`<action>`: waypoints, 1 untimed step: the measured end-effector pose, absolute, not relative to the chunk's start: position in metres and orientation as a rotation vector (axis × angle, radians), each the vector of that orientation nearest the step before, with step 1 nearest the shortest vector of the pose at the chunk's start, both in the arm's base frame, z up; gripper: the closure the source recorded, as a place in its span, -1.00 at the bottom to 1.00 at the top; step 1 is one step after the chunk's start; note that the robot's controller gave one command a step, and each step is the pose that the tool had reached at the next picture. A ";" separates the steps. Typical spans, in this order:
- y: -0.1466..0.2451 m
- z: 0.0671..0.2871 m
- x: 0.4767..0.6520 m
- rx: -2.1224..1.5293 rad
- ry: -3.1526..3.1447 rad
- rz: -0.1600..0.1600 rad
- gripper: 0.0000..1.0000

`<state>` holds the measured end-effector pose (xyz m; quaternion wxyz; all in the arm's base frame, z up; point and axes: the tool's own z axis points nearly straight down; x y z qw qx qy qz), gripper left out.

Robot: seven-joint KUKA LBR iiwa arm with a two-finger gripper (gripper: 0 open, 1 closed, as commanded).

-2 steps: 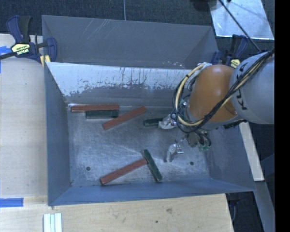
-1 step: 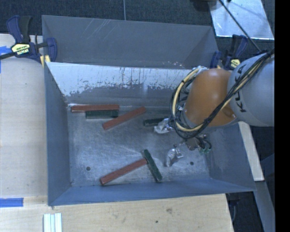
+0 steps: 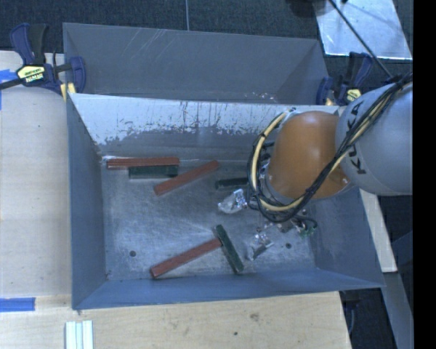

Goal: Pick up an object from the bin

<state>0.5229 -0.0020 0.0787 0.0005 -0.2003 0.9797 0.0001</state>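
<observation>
Arm [image 3: 305, 158] in from 3 o'clock; gripper [image 3: 260, 244] low at 4 o'clock, grasp unreadable; three brown sticks [image 3: 185, 259], three dark green sticks [image 3: 229, 249]

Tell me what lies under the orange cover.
A dark green stick runs under the orange cover, its right end hidden. A silvery crumpled thing shows at its edge. Anything else beneath is covered.

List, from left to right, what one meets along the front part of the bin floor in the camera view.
First the long reddish-brown flat bar, then the short dark green flat bar, then the gripper.
</observation>
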 end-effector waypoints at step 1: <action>0.022 0.080 0.513 -0.385 3.118 0.000 -1.00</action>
